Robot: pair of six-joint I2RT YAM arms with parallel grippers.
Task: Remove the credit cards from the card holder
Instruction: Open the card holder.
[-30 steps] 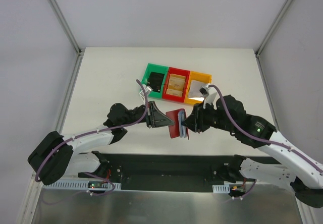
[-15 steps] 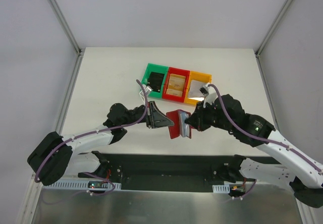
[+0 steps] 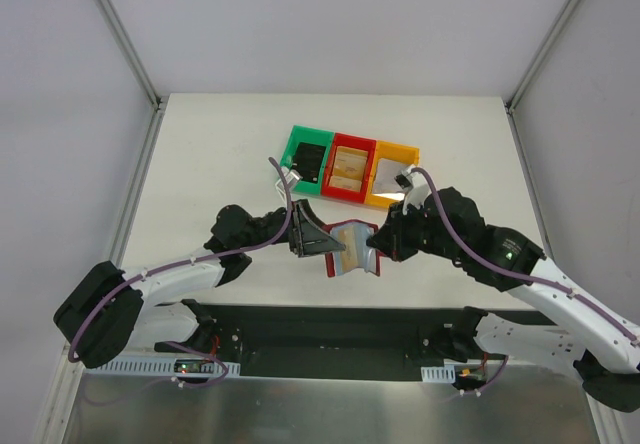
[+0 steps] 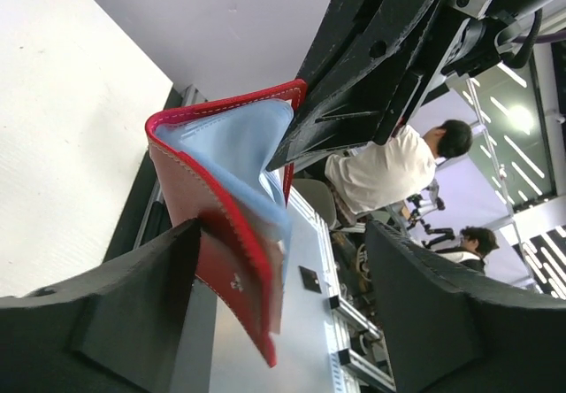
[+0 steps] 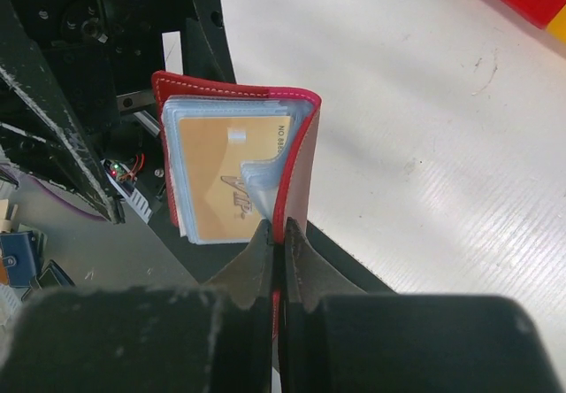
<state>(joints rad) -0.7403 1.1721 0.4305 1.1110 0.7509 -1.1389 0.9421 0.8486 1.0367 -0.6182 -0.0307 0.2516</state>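
The card holder (image 3: 352,250) hangs open above the table's near edge, between my two grippers. My right gripper (image 5: 282,234) is shut on the lower edge of its red cover. In the right wrist view a tan credit card (image 5: 221,176) shows inside a pale blue sleeve. My left gripper (image 4: 283,309) stands open, and the holder's other red flap (image 4: 212,234) lies between its fingers, close against the left finger (image 4: 106,322). From above, the left gripper (image 3: 326,245) is at the holder's left edge and the right gripper (image 3: 379,244) at its right.
A row of three small bins stands behind the holder: green (image 3: 309,158), red (image 3: 350,167) and yellow (image 3: 394,175), each with items inside. The white camera mount of my left wrist shows by the green bin. The black frame of the arm bases runs just below the holder.
My left gripper has opened and let go of the holder's flap. The holder has spread open, showing the tan card. The right gripper closed on the cover and holds it.
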